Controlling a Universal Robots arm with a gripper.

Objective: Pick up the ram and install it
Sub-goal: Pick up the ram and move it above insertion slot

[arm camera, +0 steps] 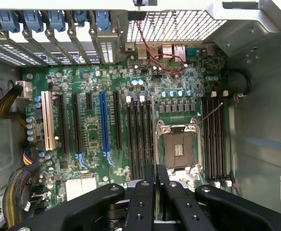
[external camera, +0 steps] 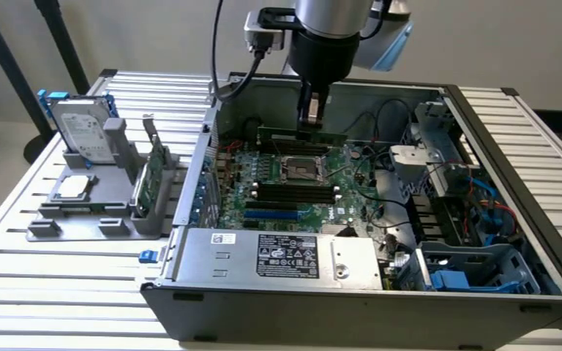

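Observation:
The ram point(external camera: 279, 135), a long narrow green stick, hangs level over the far side of the motherboard point(external camera: 261, 164) inside the open computer case. My gripper point(external camera: 310, 126) is shut on its middle from above. It hovers just above the far black memory slots, apart from them as far as I can tell. In the wrist view the fingers point(arm camera: 143, 202) stand close together around a thin dark edge. Below them lie the processor socket point(arm camera: 178, 149) and black memory slots on either side point(arm camera: 138, 139) point(arm camera: 215, 139).
A grey fixture point(external camera: 96, 219) at the exterior view's left holds a hard drive point(external camera: 81, 131), a square silver processor point(external camera: 74, 188) and a green expansion card point(external camera: 149, 179). The power supply point(external camera: 281, 256), drive cage point(external camera: 437, 146) and cables point(external camera: 388, 168) crowd the case.

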